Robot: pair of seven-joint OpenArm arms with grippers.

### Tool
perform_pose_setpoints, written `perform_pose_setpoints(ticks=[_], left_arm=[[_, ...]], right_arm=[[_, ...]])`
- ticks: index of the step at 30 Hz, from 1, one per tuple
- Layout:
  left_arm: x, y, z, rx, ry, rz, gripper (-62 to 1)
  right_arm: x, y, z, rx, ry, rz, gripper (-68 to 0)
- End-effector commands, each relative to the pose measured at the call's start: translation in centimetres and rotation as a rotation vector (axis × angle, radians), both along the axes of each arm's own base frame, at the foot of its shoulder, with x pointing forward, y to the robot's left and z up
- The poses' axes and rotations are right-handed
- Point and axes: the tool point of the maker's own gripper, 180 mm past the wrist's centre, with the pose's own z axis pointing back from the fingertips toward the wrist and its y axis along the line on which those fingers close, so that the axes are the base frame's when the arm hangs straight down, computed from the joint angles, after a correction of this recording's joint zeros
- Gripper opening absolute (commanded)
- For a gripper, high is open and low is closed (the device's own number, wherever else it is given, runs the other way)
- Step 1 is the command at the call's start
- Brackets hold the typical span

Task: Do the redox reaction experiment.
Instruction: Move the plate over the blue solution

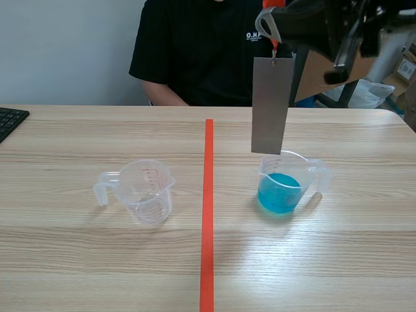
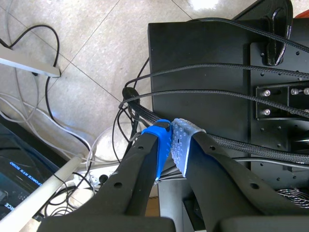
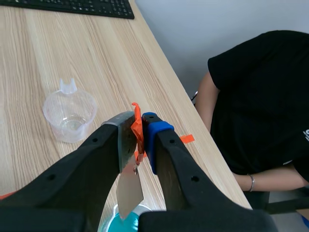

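Observation:
A grey metal strip (image 1: 271,104) hangs upright from an orange tag pinched in my right gripper (image 1: 275,32), which is raised at the scene's upper right. The strip's lower end sits just above the rim of a clear measuring cup with blue liquid (image 1: 282,190). In the right wrist view the right gripper (image 3: 139,130) is shut on the orange tag (image 3: 137,126), with the metal strip (image 3: 128,186) dangling over the blue cup (image 3: 123,223). An empty clear measuring cup (image 1: 144,190) stands left of the red tape line. My left gripper (image 2: 170,140) is shut on nothing, off the table above the floor.
A person in a black shirt (image 1: 208,52) sits across the table. A black keyboard (image 1: 10,121) lies at the table's far left edge. The empty cup (image 3: 70,113) shows ahead of the right gripper. Cables (image 2: 63,121) and a black cabinet (image 2: 217,72) lie under the left gripper.

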Motion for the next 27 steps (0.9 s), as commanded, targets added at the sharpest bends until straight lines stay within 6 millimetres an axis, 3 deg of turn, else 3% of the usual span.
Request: perform_pose_setpoints(ticks=[1,11,27], left_arm=[[0.4,0.0,0.3,-0.003,-0.011,-0.003,-57.5],[0.0,0.0,0.0,-0.001,0.014,-0.005,-57.5],[0.0,0.0,0.0,-0.001,0.015,-0.005,-57.5]], right_arm=[[-0.2,-0.4,0.7,0.011,-0.014,0.005,-66.0],[-1.6,-2.1,0.4,-0.003,-0.01,0.046,-66.0],[-0.6,-3.4,-0.1,-0.005,0.006,0.005,-66.0]])
